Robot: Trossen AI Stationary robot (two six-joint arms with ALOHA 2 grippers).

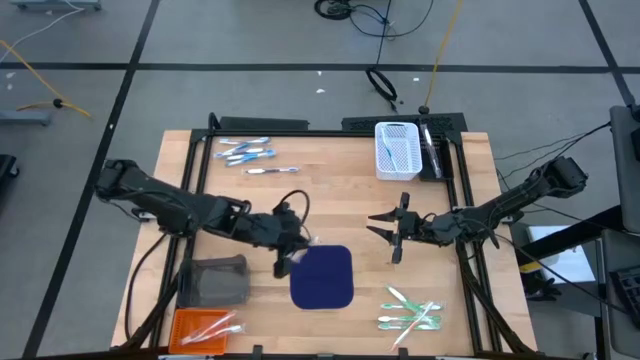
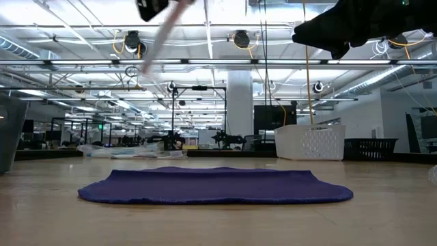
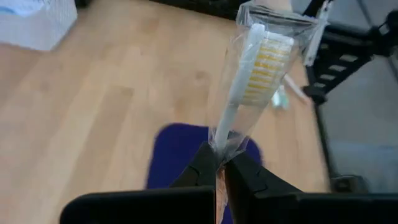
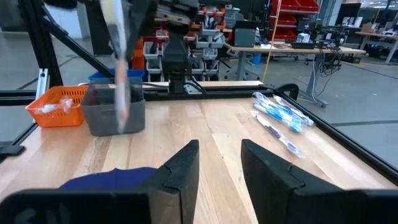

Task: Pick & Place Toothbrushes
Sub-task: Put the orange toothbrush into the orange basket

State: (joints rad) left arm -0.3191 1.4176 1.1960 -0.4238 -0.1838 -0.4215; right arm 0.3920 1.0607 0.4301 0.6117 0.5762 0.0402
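Left gripper (image 3: 219, 167) pinches a wrapped toothbrush (image 3: 252, 68) above the mat (image 1: 322, 277); right gripper (image 1: 383, 225) spread, empty. Blue brushes (image 1: 246, 152) upper left and green ones (image 1: 410, 310) lower right remain.

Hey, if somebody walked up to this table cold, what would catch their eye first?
Probably the left gripper, shut on a wrapped toothbrush with yellow bristles, held in the air at the far-left corner of the navy mat in the table's middle. Next, the right gripper, open and empty, right of the mat, and the white basket at the far edge.

Robotics lab — workbenches (image 4: 311, 46), ceiling trusses (image 2: 218, 65)
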